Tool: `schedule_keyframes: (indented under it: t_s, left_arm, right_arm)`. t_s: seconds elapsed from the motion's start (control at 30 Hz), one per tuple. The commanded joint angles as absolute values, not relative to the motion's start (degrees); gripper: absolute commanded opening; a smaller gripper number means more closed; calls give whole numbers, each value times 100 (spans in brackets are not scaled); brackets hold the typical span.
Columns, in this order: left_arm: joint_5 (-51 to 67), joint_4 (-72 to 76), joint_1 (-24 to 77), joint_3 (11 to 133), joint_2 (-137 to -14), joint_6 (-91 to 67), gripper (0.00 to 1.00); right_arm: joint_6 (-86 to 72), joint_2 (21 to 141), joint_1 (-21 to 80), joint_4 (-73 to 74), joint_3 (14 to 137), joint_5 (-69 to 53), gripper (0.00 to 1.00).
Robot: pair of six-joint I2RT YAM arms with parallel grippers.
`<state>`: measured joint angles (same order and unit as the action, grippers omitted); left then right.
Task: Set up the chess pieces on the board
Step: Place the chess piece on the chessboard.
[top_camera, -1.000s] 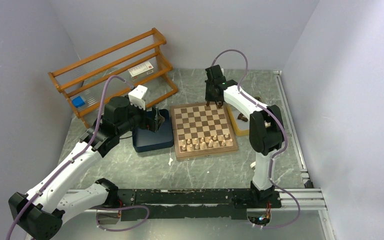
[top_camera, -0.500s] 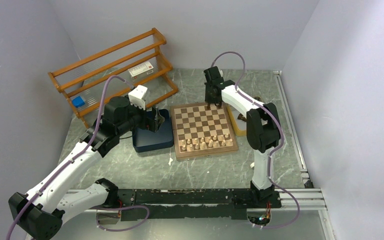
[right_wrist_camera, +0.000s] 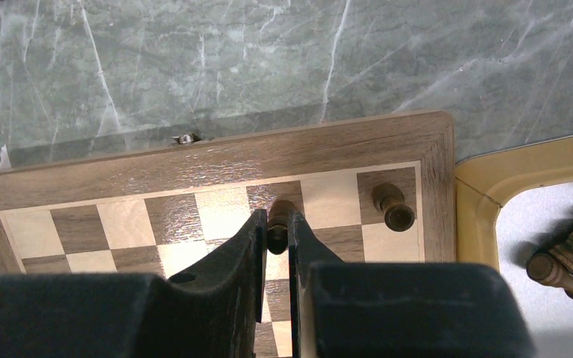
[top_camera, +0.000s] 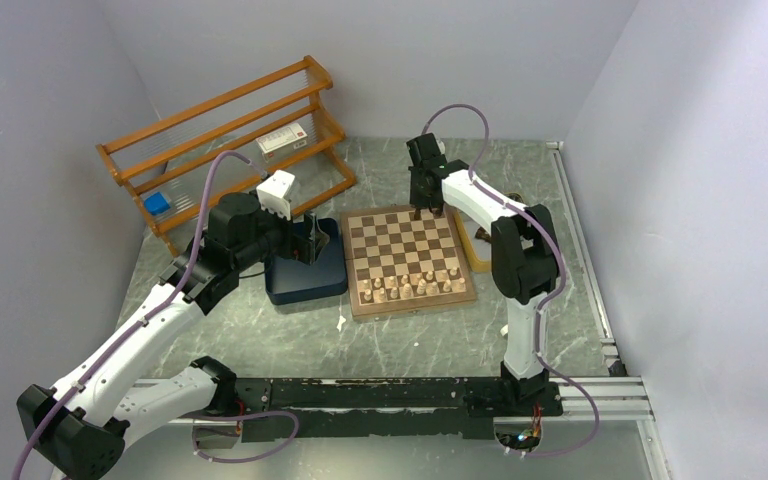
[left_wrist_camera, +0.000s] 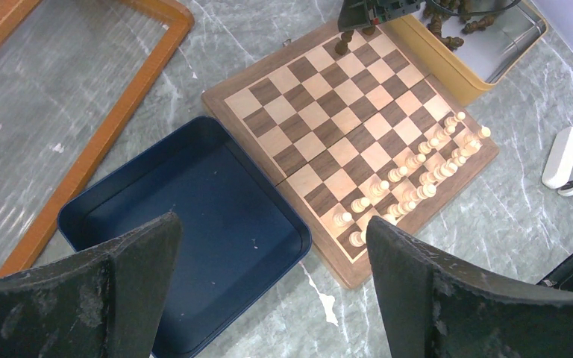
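One corner piece [right_wrist_camera: 394, 207] stands beside the right gripper [right_wrist_camera: 276, 218], pinching a second piece [right_wrist_camera: 280, 209]; left gripper [left_wrist_camera: 270, 227] gapes over blue tray [left_wrist_camera: 194, 194].

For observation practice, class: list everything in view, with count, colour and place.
board: one, brown checks, centre.
pale pieces: two rows, cream, board's near edge.
corner piece: one, dark brown, board's far right corner.
held piece: one, dark brown, board's far row.
loose pieces: several, dark brown, in yellow tray.
yellow tray: one, yellow, right of board.
blue tray: one, dark blue, left of board.
rack: one, orange wood, far left.
white object: one, white, board's near right.
left pincer: one, black, open above blue tray.
right pincer: one, black, shut on held piece.
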<state>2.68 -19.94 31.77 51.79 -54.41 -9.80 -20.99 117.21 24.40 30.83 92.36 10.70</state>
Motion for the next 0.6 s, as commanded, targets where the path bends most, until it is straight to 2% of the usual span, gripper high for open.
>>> schedule_keyframes:
  t_s: [0.0, 0.57]
  left_arm:
    - [176, -1907, 3217, 5141, -5325, -914, 98]
    - [211, -1890, 3214, 5142, -5333, -916, 98]
  right_arm:
    - [-2141, 11876, 2474, 3128, 9431, 1066, 16]
    - [-2119, 12027, 2470, 3219, 9617, 1042, 21]
